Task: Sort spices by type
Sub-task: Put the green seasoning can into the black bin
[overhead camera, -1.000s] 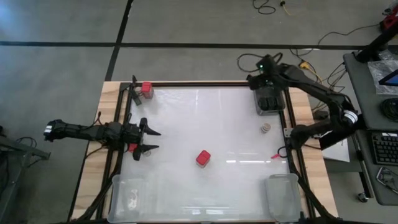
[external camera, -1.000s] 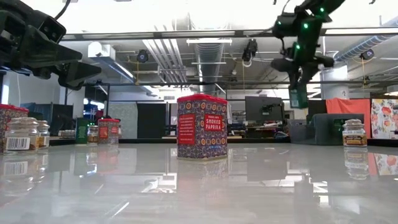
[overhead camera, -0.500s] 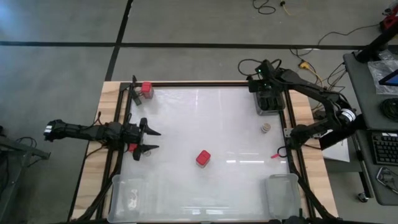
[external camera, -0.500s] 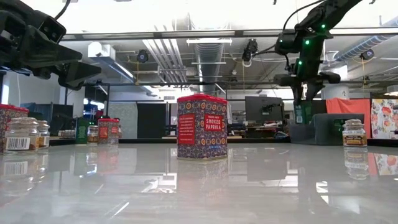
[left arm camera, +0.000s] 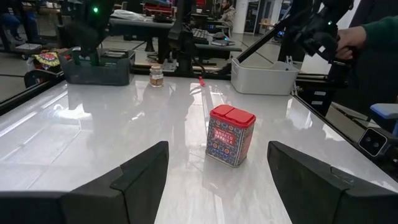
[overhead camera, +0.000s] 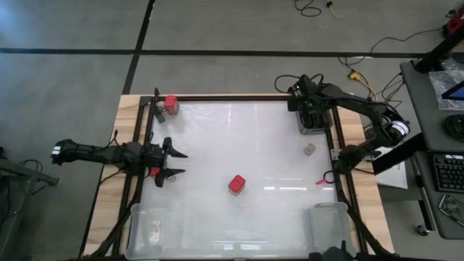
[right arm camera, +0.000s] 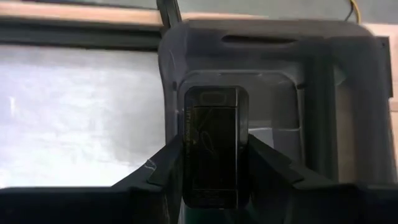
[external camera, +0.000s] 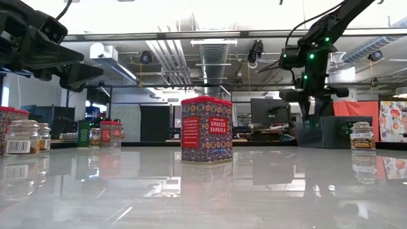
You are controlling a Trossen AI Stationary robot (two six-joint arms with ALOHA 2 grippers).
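- Right gripper (right arm camera: 214,186): over the dark bin (overhead camera: 313,119) at the table's far right corner, its two fingers clamped on a black spice jar (right arm camera: 214,146). In the right wrist view the jar stands lengthwise between the fingers, above the bin's open inside.
- Dark bin (right arm camera: 348,93): grey-black, rectangular, against the right frame rail of the white table (overhead camera: 239,138). In the low view it shows as a dark box (external camera: 324,132) under the right arm.
- Round tan-lidded jar (overhead camera: 309,149): on the table just in front of the dark bin, apart from it; upright in the low view (external camera: 362,136).
- Red-topped paprika tin (overhead camera: 236,184): well apart from the dark bin, near mid-table toward the front; upright, label reading "Smoked Paprika" (external camera: 206,130).
- Second red-topped tin (overhead camera: 171,104): at the corner opposite the dark bin along the far edge, beside the frame.
- Left gripper (overhead camera: 172,162): at the table's left edge, far from the dark bin, fingers spread wide with nothing between them (left arm camera: 214,180); it faces the paprika tin (left arm camera: 231,135).
- Clear bin, left (overhead camera: 156,230): front left corner, a small jar inside, kind unclear.
- Clear bin, right (overhead camera: 330,228): front right corner, same side as the dark bin.
- A person's green sleeve (left arm camera: 373,37): beyond the table in the left wrist view.
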